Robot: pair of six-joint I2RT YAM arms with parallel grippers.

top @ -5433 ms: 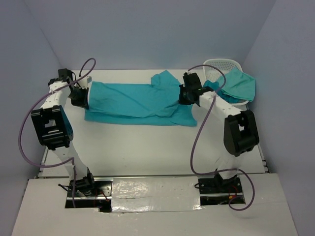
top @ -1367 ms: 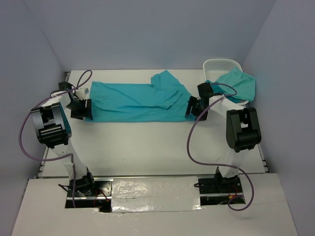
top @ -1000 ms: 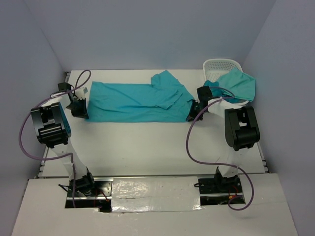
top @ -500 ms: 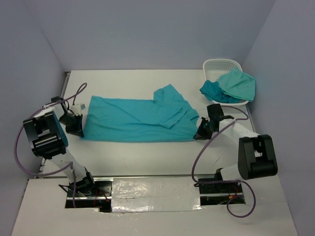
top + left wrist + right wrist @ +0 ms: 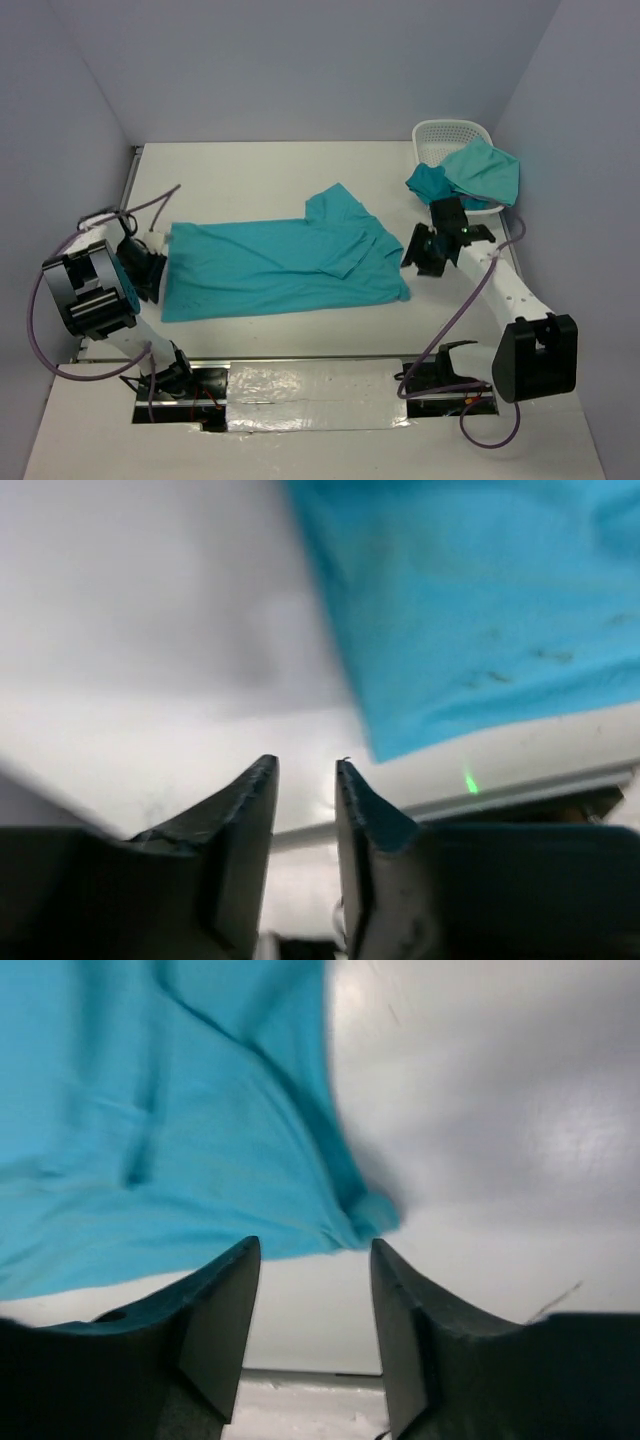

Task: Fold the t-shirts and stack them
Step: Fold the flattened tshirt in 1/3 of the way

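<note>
White counter [image 5: 300,170], pale grey-blue walls on three sides. One teal t-shirt [image 5: 280,265] lies flat across the middle of the counter, its long side running left to right.

White lattice basket [image 5: 450,132] in the far right corner. It holds a greener t-shirt [image 5: 485,170] draped over the near rim and a bluer t-shirt [image 5: 430,183] spilling out on the left.

Jaws of the left arm [image 5: 95,290]: released, nothing between them, just off the flat shirt's left near corner. Jaws of the right arm [image 5: 500,285]: released, empty, just off its right near corner.
</note>
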